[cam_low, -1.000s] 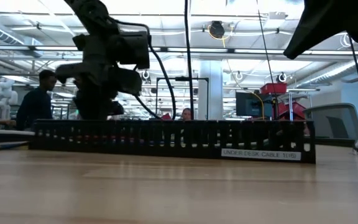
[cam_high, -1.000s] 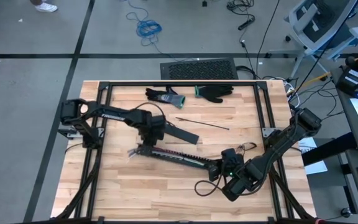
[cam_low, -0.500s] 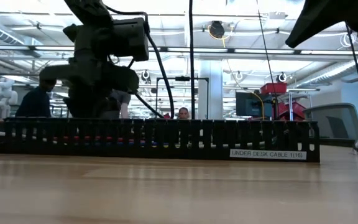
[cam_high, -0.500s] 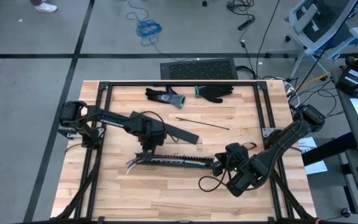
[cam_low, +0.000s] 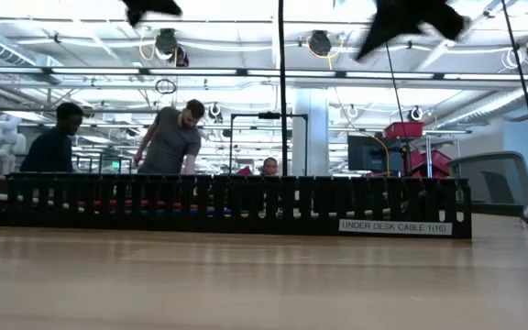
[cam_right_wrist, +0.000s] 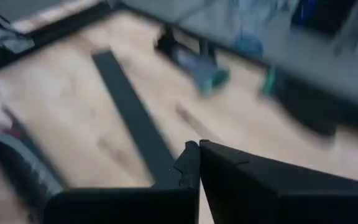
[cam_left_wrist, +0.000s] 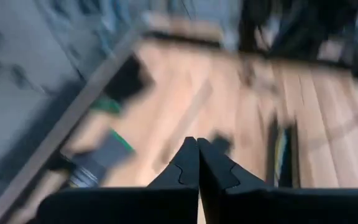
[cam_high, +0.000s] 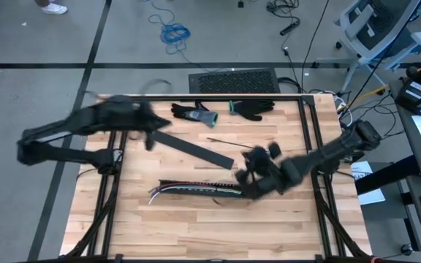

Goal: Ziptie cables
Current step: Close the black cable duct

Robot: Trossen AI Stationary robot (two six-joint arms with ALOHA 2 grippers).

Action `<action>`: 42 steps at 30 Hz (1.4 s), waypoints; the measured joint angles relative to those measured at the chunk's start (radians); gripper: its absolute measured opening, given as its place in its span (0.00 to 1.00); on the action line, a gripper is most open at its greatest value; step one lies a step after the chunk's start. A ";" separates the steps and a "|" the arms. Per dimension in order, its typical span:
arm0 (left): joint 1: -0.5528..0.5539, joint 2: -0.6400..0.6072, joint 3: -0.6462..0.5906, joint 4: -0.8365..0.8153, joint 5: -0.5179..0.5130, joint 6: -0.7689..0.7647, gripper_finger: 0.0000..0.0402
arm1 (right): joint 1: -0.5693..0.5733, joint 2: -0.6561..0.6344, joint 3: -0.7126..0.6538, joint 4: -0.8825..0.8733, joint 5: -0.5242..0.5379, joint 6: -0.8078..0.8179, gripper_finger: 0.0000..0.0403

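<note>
My cables (cam_high: pixel 168 189) lie in the black slotted duct (cam_high: pixel 203 189) near the middle of the table (cam_high: pixel 196 226), long axis running left to right. Their loose coloured ends fan out of the duct's left end toward my left arm's side. In the low view the duct (cam_low: pixel 232 203) stands broadside, red and blue wire showing through its slots. My left gripper (cam_left_wrist: pixel 197 163) is lifted over the table's far left corner, fingers pressed together, empty. My right gripper (cam_right_wrist: pixel 199 163), likewise pinched closed and empty, hovers high over the table, beyond the duct's right end. A flat black cover strip (cam_high: pixel 196 151) lies diagonally beyond.
</note>
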 joint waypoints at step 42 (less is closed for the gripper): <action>0.006 -0.187 -0.002 0.002 -0.254 0.021 0.00 | -0.637 0.886 1.053 -0.024 -1.004 -1.129 0.48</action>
